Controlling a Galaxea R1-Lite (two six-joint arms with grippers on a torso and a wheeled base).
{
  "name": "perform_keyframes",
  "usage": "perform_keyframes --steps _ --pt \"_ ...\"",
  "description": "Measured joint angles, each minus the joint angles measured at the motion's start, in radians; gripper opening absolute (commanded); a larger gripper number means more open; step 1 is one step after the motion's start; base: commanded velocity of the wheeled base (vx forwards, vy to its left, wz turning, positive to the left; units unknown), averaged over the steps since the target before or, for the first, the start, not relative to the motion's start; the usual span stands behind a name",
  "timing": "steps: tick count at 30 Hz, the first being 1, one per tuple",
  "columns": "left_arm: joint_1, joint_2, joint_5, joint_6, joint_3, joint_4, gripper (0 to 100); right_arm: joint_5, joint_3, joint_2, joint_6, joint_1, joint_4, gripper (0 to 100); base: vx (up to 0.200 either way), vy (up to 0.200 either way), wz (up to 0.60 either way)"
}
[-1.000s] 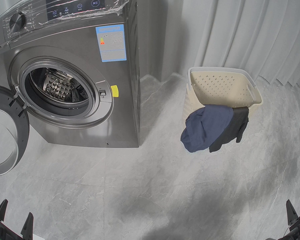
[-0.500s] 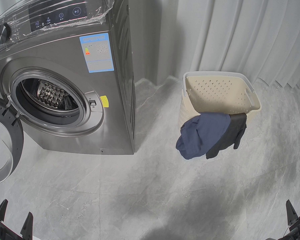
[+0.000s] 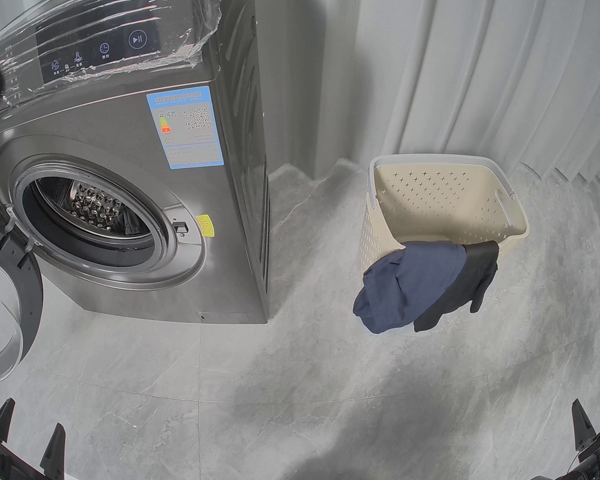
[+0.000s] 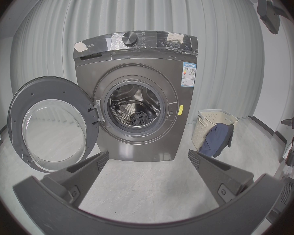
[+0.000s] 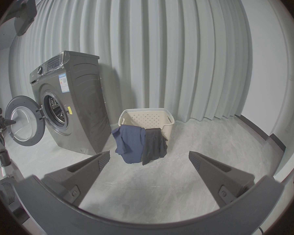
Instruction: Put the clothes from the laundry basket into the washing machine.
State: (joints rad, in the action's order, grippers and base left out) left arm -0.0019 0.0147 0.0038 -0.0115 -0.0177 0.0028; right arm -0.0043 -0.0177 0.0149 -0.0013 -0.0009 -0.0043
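A cream laundry basket (image 3: 447,195) stands on the floor to the right of the grey washing machine (image 3: 133,188). A blue garment (image 3: 407,285) and a black garment (image 3: 468,276) hang over the basket's near rim. The machine's round door (image 3: 7,315) is swung open to the left. Inside the drum lies a dark piece of clothing (image 4: 138,118). My left gripper (image 3: 33,418) is low at the near left, open and empty, far from the machine. At the near right my right gripper (image 3: 595,395) is also open and empty, well short of the basket (image 5: 147,119).
White curtains (image 3: 480,68) hang behind the basket and the machine. Bare grey tiled floor (image 3: 300,381) lies between me, the machine and the basket. The open door juts out over the floor at the left.
The whole head view has shifted, so the camera has moved: machine and basket sit lower in the picture. The clothes on the basket and both grippers look unchanged.
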Motion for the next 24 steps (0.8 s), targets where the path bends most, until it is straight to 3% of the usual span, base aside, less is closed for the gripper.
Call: perform_keyframes --steps 17,24 --pt "0.001 0.000 0.004 0.000 0.000 0.002 100 0.000 0.000 0.000 0.000 0.001 0.000 100 0.000 -0.200 0.00" --pt "0.001 0.001 0.006 0.000 0.000 0.002 100 0.000 0.000 0.000 0.000 0.001 0.000 100 0.000 0.000 0.00"
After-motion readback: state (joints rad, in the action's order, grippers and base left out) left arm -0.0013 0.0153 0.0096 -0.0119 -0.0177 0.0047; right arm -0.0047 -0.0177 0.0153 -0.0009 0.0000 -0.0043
